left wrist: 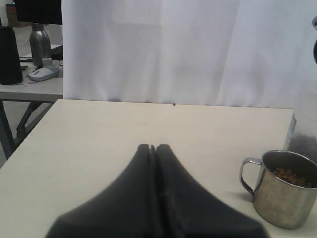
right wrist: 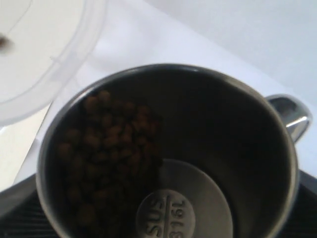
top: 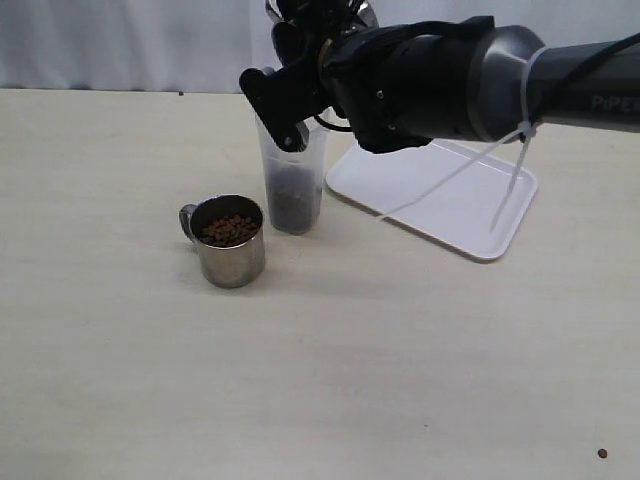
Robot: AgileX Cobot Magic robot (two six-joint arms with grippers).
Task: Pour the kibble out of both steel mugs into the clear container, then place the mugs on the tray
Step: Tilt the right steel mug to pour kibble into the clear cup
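One outstretched arm tilts its steel mug above the clear container.

Front half of table bare: wide passage. Lone pellet near rt front corner. Full mug just beside clear container, no room btwn. Rt arm w/ tilted mug covers container top, blocks approach from above. White ties dangle over tray. Left of full mug: open.

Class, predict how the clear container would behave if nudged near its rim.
Probably tippy: the clear container is tall and narrow. The kibble filling its lower part likely steadies it somewhat. Its translucent plastic wall may flex.
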